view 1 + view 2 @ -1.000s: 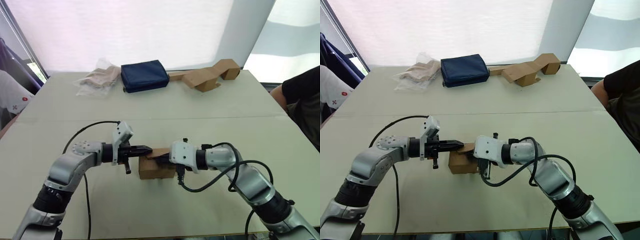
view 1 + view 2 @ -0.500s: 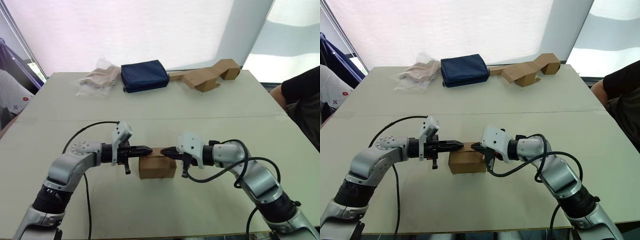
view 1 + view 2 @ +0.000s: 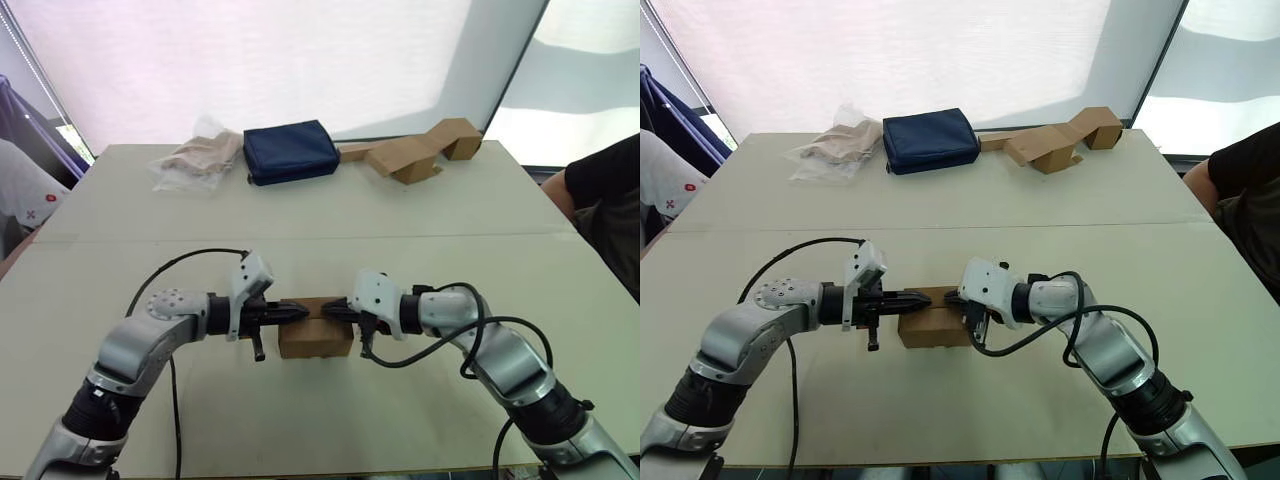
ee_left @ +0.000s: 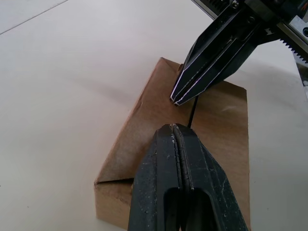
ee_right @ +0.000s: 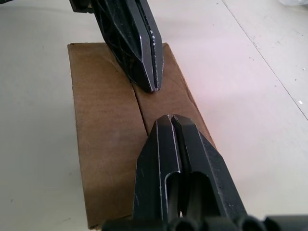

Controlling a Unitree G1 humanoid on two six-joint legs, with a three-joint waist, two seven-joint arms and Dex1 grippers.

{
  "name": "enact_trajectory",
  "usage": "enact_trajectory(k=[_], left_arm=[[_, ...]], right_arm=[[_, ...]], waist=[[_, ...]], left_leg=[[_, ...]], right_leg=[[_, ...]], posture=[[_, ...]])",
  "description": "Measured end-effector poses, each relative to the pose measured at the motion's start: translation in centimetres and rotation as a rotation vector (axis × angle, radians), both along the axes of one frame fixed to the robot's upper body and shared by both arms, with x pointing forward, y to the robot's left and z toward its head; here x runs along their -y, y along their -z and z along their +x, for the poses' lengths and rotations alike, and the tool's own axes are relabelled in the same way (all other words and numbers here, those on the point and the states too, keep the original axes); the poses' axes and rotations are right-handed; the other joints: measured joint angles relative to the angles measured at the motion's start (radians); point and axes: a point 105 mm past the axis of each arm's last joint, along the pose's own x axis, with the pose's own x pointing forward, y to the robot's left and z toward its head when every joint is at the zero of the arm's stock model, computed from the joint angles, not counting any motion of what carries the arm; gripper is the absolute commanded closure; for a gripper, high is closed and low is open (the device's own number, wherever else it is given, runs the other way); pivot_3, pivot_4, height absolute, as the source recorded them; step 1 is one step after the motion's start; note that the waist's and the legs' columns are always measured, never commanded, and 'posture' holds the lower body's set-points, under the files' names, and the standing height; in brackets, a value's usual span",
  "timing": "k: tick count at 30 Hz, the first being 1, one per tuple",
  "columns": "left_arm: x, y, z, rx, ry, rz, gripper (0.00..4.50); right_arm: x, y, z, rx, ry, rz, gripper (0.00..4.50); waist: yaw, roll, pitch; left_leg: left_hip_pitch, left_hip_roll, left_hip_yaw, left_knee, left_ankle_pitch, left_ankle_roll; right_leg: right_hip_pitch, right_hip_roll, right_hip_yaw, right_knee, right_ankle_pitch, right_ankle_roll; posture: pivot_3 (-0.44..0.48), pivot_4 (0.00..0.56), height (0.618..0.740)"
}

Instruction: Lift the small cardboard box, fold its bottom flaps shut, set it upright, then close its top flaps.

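Note:
The small cardboard box [image 3: 315, 342] stands on the table near the front, between my two arms. Its upper face [image 4: 144, 115] shows two flaps lying flat and meeting in a seam. The bottom flaps are hidden underneath. My left gripper [image 3: 300, 313] is shut, and its tip rests over the left part of that face. My right gripper [image 3: 330, 310], also shut, points at it from the other side over the same face. The two tips stand a short way apart by the seam, as seen in the left wrist view [image 4: 172, 126] and the right wrist view [image 5: 171, 117].
At the back of the table lie a navy blue pouch [image 3: 290, 150], a crumpled plastic bag [image 3: 200, 155] and a cluster of brown cardboard pieces [image 3: 420, 150]. A person sits at the right edge [image 3: 605, 190], and another person's white sleeve [image 3: 25, 190] shows at the left.
My right gripper drew back off the box to the right, then came back over its top. My left gripper slid right onto the top. The raised flap now lies flat.

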Motion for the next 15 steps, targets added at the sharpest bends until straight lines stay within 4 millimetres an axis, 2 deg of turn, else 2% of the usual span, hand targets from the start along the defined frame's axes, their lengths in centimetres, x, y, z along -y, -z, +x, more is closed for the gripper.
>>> enact_trajectory(k=[7,10,12,15], left_arm=[[0.0,0.1,0.0,0.004,-0.012,-0.005,4.49],[0.0,-0.2,0.2,0.008,-0.055,-0.058,4.49],[-0.5,-0.7,0.4,0.022,-0.102,-0.105,4.49],[-1.4,-2.2,0.5,0.053,-0.144,-0.158,4.49]], right_arm=[[0.1,0.1,0.0,0.006,0.005,-0.005,4.5],[0.2,-0.2,0.1,-0.026,0.036,0.066,4.5],[0.2,-1.1,0.4,-0.05,0.065,0.161,4.5],[1.1,-3.5,1.3,-0.079,0.137,0.351,4.5]], waist=[[0.0,0.0,0.0],[0.0,0.0,0.0],[-0.002,0.0,0.0],[-0.002,0.0,0.0]], left_leg=[[0.0,0.0,0.0,0.0,0.0,0.0],[0.0,0.0,0.0,0.0,0.0,0.0],[0.0,0.0,0.0,0.0,0.0,0.0],[0.0,0.001,-0.001,0.0,0.0,0.0]], right_leg=[[0.0,0.0,0.0,0.0,0.0,0.0],[0.0,0.0,0.0,0.0,0.0,0.0],[0.0,0.0,0.0,0.0,0.0,0.0],[0.0,0.0,0.0,0.001,0.0,0.0]], posture=[[0.0,0.15,0.74],[0.0,0.15,0.74],[0.0,0.15,0.74],[0.0,0.15,0.74]])
